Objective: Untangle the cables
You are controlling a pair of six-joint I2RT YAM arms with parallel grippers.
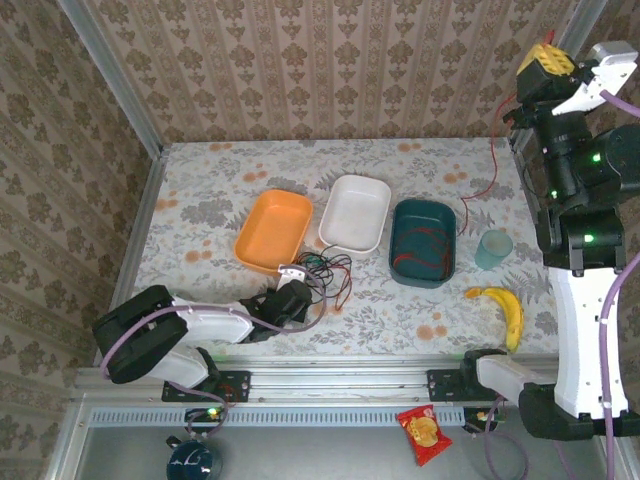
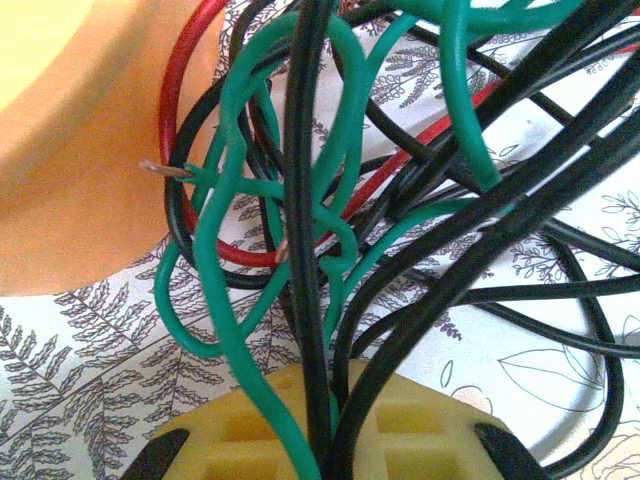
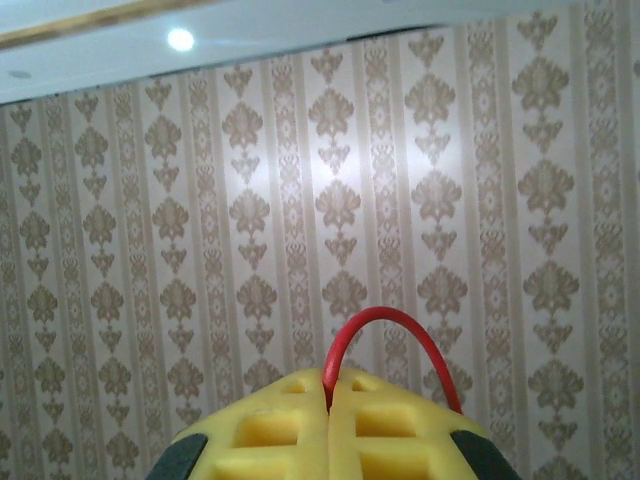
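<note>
A tangle of thin black, green and red cables (image 1: pixel 326 268) lies on the floral table just in front of the orange bin (image 1: pixel 272 230). My left gripper (image 1: pixel 294 292) lies low at the tangle's near side. In the left wrist view its yellow fingers (image 2: pixel 420 430) are shut on black and green cables (image 2: pixel 318 300), which run down into the seam between them. My right gripper (image 1: pixel 543 62) is raised high at the far right, shut on a red cable (image 3: pixel 392 322). That red cable (image 1: pixel 495 165) hangs down to the teal bin (image 1: pixel 423 262).
A white bin (image 1: pixel 355 212) stands between the orange and teal bins. A teal cup (image 1: pixel 492 250) and a banana (image 1: pixel 505 305) sit at the right, near the right arm's base. A red snack packet (image 1: pixel 424 433) lies below the table's front rail.
</note>
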